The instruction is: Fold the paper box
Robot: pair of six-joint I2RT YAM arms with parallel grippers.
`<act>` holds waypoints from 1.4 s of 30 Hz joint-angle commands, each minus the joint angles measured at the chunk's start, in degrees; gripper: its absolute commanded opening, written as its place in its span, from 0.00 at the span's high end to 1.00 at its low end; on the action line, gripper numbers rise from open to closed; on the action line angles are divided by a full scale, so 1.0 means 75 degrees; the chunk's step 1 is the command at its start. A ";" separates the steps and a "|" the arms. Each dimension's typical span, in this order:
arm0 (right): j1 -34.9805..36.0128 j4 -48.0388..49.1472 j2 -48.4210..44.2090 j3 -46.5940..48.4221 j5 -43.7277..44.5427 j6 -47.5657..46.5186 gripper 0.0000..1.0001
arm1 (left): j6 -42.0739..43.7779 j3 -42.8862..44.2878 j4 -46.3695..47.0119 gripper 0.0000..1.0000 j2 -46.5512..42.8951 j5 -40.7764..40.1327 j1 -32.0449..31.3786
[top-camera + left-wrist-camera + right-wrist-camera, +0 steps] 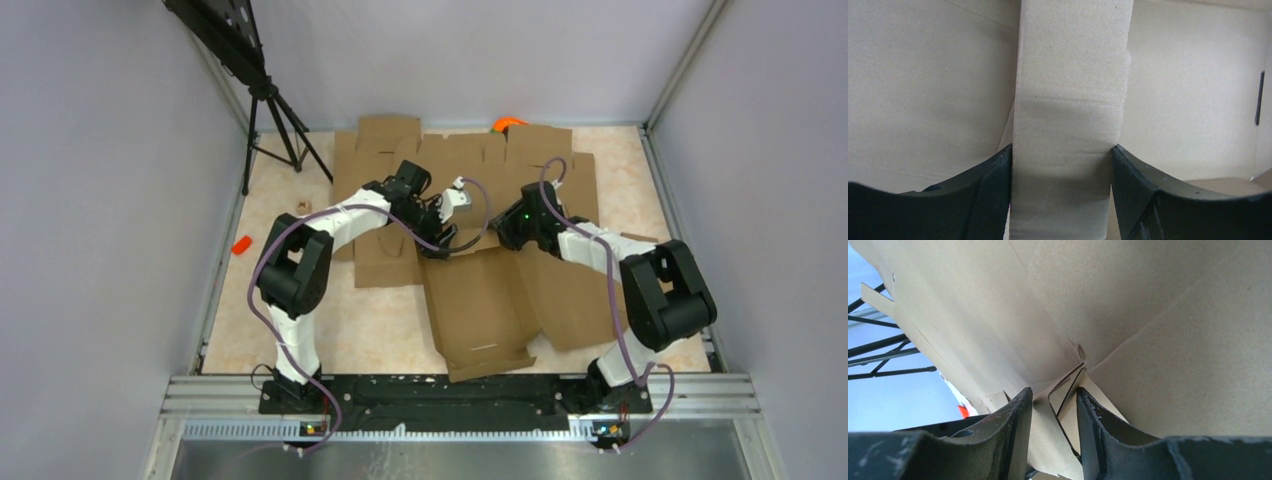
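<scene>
Two bent arms [345, 215], jaws gripping paper box [480, 310]

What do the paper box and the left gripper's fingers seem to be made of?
Paper box: likely thin brown cardboard, matte, speckled fibrous surface, crisp creases. Left gripper fingers: probably hard black plastic, dull sheen; cross-hatched inner pad, perhaps rubber.

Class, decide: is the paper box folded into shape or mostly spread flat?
Mostly spread: paper box panels lie open; left gripper and right gripper pinch flaps.

Plain brown paper box [478, 305], orange piece [241, 244]
</scene>
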 commanded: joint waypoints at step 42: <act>0.0058 -0.2481 -0.2434 -0.0126 0.0654 -0.6620 0.25 | -0.0261 0.0462 -0.0213 0.38 0.0389 -0.0544 -0.0232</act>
